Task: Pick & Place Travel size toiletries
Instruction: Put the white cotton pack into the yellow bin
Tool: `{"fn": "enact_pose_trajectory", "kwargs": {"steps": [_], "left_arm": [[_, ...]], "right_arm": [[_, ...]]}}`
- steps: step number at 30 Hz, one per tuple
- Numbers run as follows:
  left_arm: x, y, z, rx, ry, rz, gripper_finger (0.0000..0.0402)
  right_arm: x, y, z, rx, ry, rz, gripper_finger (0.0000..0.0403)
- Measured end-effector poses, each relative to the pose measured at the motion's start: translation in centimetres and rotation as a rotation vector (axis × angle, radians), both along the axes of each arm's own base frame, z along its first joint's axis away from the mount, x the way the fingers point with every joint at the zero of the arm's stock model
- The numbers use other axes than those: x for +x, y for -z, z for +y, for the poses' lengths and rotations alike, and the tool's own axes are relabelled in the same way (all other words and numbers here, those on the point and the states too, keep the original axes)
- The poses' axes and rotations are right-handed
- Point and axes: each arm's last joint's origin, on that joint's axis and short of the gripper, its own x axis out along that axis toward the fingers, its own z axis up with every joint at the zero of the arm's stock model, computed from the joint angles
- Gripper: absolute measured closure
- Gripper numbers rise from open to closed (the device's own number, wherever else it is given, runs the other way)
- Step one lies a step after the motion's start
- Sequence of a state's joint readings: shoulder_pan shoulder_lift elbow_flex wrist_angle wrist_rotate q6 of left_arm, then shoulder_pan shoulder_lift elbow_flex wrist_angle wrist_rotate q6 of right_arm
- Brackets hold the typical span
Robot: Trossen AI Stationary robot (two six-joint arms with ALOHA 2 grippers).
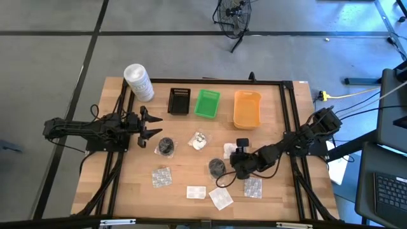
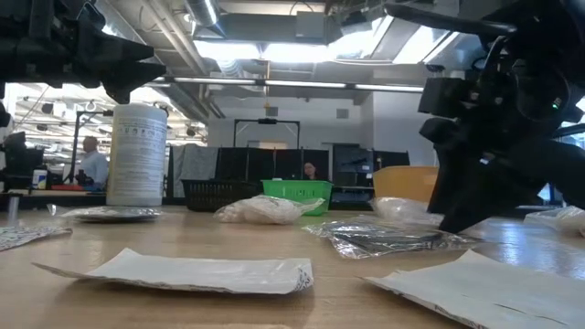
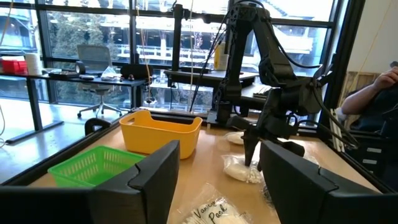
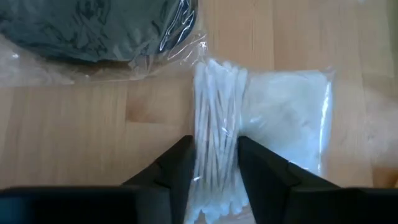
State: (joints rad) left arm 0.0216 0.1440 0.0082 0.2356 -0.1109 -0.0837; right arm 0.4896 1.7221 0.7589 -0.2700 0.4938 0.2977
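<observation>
Right gripper (image 1: 235, 155) is down at table level, about 3 o'clock from table centre. The right wrist view shows its fingers (image 4: 171, 168) narrowed onto a clear-wrapped bundle of white cotton swabs (image 4: 217, 137), one finger on each side and touching the wrap. The black pad in clear wrap (image 4: 93, 28) sits just beside the bundle, wraps touching, so there is little room on that side.

Left gripper (image 1: 152, 126) hovers at 9 o'clock above the table, fingers partly open, holding nothing.

Around the right gripper:
- silvery blister pack (image 1: 252, 187) at its 4 o'clock, close
- flat white sachet (image 1: 221, 198) at its 6 o'clock, near the front edge
- another white sachet (image 1: 196, 192) at 7 o'clock, also near the front edge
- white bundle (image 1: 230, 150) at 12 o'clock, close to the arm

Farther off:
- second black pad (image 1: 166, 147) just under the left gripper
- lumpy white bundle (image 1: 199, 140) at table centre
- second blister pack (image 1: 161, 177) at 7 o'clock of centre

Back edge, 12 o'clock row: white tub (image 1: 138, 81), black tray (image 1: 180, 100), green tray (image 1: 206, 104), orange tray (image 1: 247, 109). There is open wood between the trays and the items.

People are in the room behind, off the table.
</observation>
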Motion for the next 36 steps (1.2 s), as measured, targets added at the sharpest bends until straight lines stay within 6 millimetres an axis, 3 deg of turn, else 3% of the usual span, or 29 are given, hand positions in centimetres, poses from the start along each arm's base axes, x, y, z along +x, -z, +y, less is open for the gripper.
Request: {"fn": "enact_pose_trajectory", "kwargs": {"steps": [6,15,24,36], "left_arm": [[0.0,0.0,0.0,0.0,0.0,0.0,0.0185],[0.0,0.0,0.0,0.0,0.0,0.0,0.0183],[0.0,0.0,0.0,-0.037,0.004,-0.005,0.0183],[0.0,0.0,0.0,-0.087,0.009,-0.012,0.0187]], "right_arm": [[0.0,0.1,-0.1,-0.003,0.01,0.0,0.0367],[0.0,-0.5,0.1,0.029,0.002,-0.032,0.0362],[-0.5,-2.4,0.7,0.087,-0.028,-0.098,0.0367],[-1.5,-8.2,0.2,0.124,-0.05,-0.325,0.0368]]}}
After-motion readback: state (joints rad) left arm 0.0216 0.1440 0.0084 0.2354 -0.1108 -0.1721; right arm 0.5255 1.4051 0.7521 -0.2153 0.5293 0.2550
